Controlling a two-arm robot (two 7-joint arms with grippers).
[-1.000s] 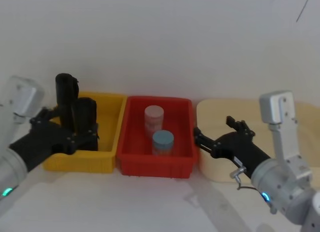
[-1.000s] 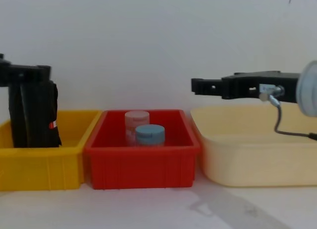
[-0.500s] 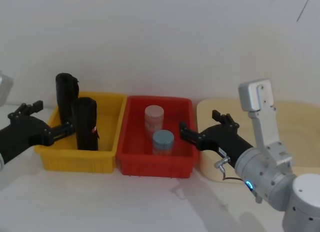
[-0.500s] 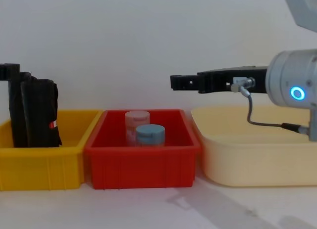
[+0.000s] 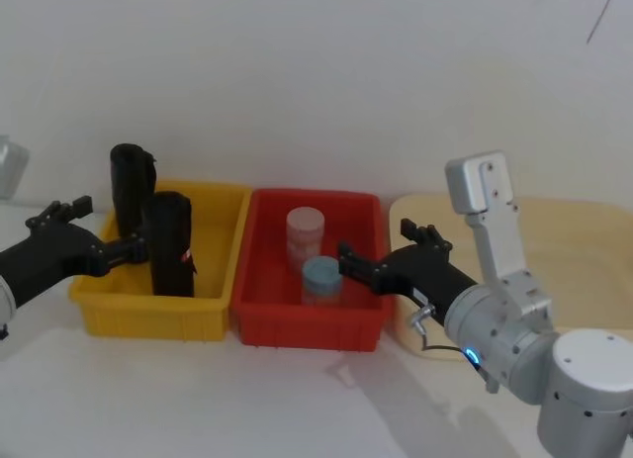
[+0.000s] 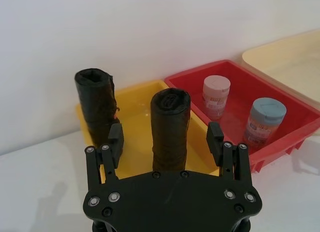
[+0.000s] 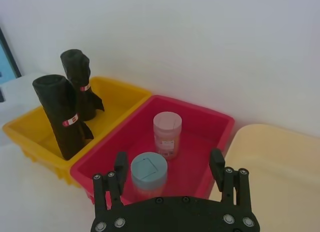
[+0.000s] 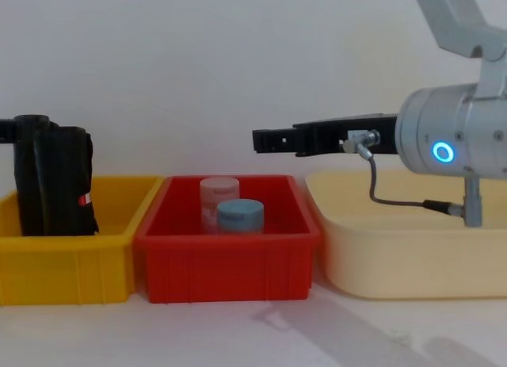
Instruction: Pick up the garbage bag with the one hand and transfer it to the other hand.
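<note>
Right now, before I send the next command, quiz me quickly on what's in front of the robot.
1. True or false: the left gripper is shut on the garbage bag.
2. Where does the second black roll stand? A: the red bin. B: the yellow bin. C: the cream tray.
3. Fill in: the right gripper hovers open over the ___ bin.
Key: 1 false, it is open; 2 B; 3 red, the red bin.

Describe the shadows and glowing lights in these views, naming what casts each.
Head view: the right arm, right gripper open over the red bin, casts a shadow on the table. Chest view: that shadow streaks the table; a blue ring light glows on the arm. Left wrist view: faint shadow beside the open left gripper.
</note>
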